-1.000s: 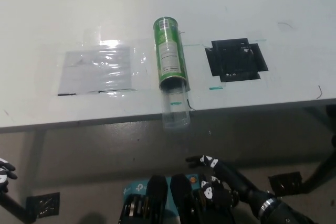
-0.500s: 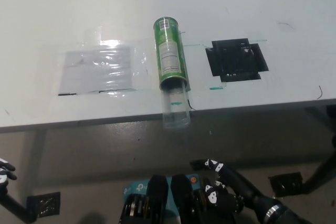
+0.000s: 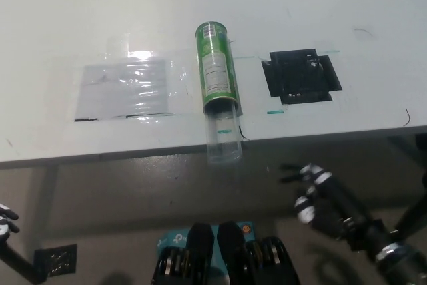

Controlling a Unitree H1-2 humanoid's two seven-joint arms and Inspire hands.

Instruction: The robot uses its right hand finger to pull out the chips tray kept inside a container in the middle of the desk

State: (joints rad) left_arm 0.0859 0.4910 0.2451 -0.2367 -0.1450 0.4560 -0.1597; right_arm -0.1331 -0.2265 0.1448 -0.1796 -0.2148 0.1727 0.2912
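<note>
Black fingertips of the resting left hand (image 3: 5, 219) show at the far lower left edge, below the desk; too little is visible to tell whether it is open or closed. On the pale desk (image 3: 80, 18), a taped-down clear plastic sheet (image 3: 123, 88) lies left of centre. Just to its right, a green chips container (image 3: 215, 65) lies on its side, its open mouth facing the robot, likely so a finger can hook inside. A clear chips tray (image 3: 223, 138) sticks partway out of that mouth and overhangs the desk's near edge. Further right is a square of black tape (image 3: 300, 75). At lower right, the black right hand (image 3: 319, 198) hangs below desk level, near the tray but apart from it, fingers spread, holding nothing, slightly blurred.
</note>
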